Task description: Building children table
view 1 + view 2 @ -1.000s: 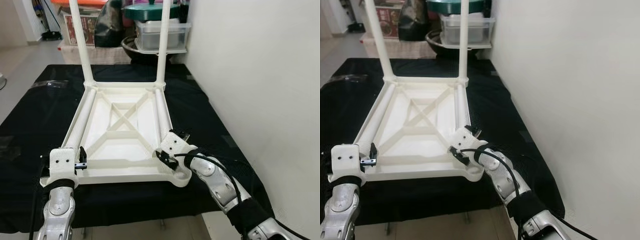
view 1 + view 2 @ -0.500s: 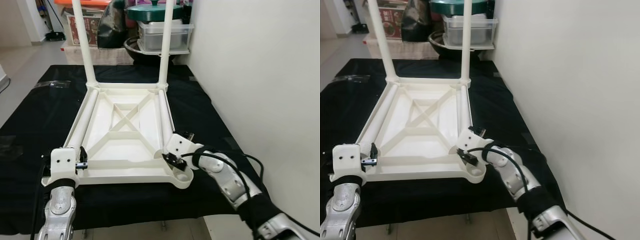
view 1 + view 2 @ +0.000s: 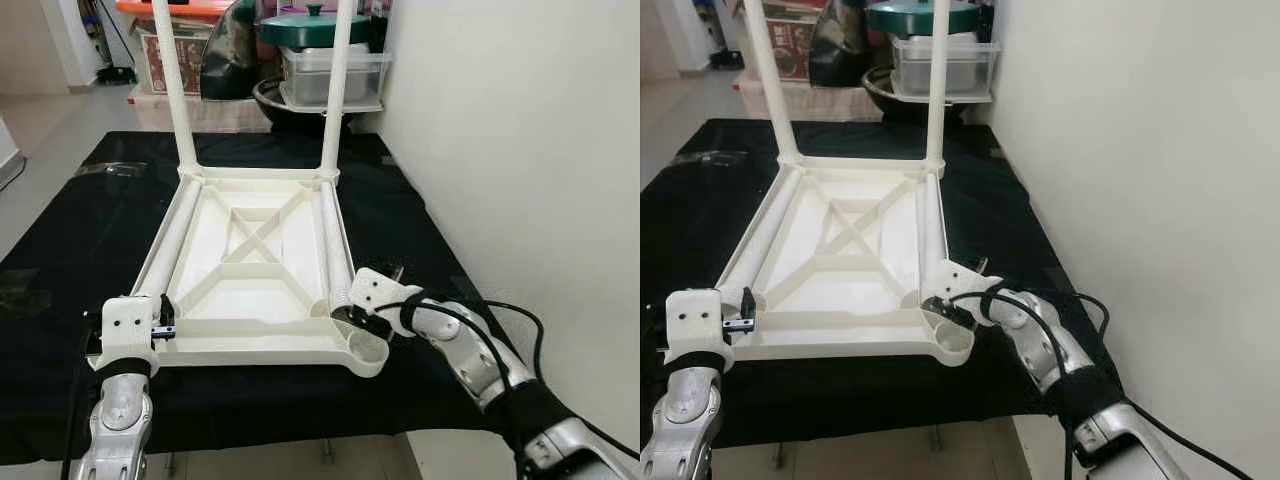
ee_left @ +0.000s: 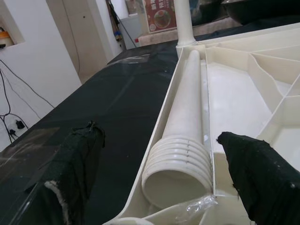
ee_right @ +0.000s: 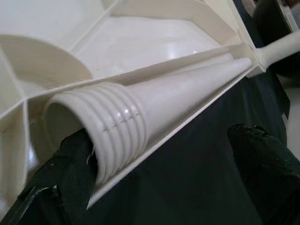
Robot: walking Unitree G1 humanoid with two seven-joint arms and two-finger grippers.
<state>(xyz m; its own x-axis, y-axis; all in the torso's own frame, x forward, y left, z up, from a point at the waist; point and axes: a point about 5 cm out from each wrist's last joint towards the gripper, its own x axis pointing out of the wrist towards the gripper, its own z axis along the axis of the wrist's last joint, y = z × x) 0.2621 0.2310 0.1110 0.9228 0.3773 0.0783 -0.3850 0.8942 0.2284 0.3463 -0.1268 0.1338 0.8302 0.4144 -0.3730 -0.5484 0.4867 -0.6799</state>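
Two grippers, left (image 4: 154,183) and right (image 5: 164,164), jaws spread astride loose table legs (image 4: 185,136).

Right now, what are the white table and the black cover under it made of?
The upside-down table looks like moulded plastic: glossy cream, with ribs and threaded leg ends. The black cover looks like matte cloth, though it could be soft sheeting.

No text, label or number can be read; the red-printed box (image 3: 163,55) far beyond both grippers is too blurred to make out.
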